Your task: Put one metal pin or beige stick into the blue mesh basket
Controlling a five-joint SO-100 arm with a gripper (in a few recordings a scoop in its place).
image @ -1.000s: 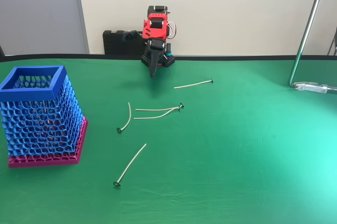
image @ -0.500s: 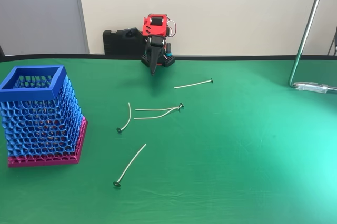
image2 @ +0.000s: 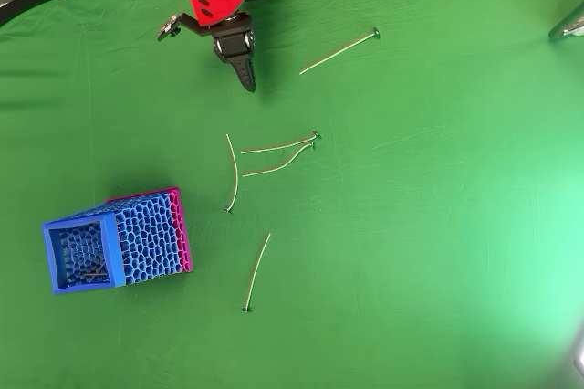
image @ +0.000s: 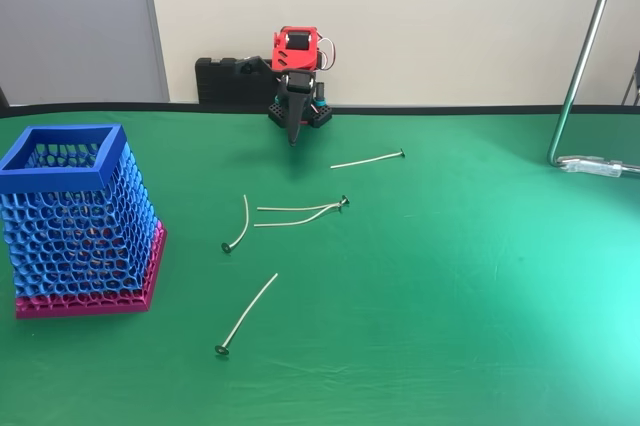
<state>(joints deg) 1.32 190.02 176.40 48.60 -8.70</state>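
- Five pins lie loose on the green desk (image: 480, 276); nearest me, one pin (image2: 338, 50) sits just right of my hand in the overhead view.
- Blue mesh basket (image: 75, 211) stands well apart, far left.
- My hand (image2: 245, 78) hangs pressed together, empty, pointing down.

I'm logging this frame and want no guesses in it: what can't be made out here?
- Blue mesh basket contents: mesh blurs them in the fixed view; overhead shows one faint pale line inside, too small to identify.
- Paired pins: so close that touching or apart is unclear.
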